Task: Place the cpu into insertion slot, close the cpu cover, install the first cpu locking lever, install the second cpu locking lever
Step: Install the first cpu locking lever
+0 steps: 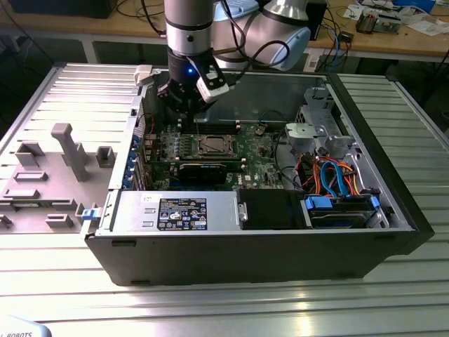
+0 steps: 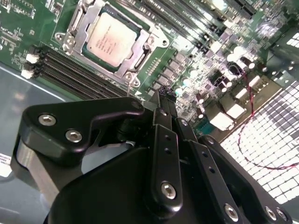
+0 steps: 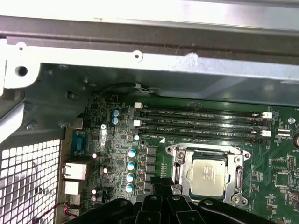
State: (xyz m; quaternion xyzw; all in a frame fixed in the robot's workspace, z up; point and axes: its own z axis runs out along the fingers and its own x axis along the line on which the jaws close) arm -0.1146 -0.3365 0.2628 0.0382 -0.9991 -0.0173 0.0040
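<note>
The cpu (image 2: pixel 111 38) lies flat in the insertion slot (image 2: pixel 74 28) on the green motherboard (image 3: pixel 280 158), with the cpu cover (image 2: pixel 135 63) closed down around it so the dull metal top shows through the square window. In both wrist views the socket sits just beyond the tips of the jaws. The gripper (image 2: pixel 163 95) hangs above the board, its jaws drawn narrow, tips nearly together and holding nothing. Black memory slots (image 3: pixel 201 123) run beside the socket. Everything sits inside the open computer case (image 1: pixel 379 232) on the ribbed metal bench (image 1: pixel 210 309).
</note>
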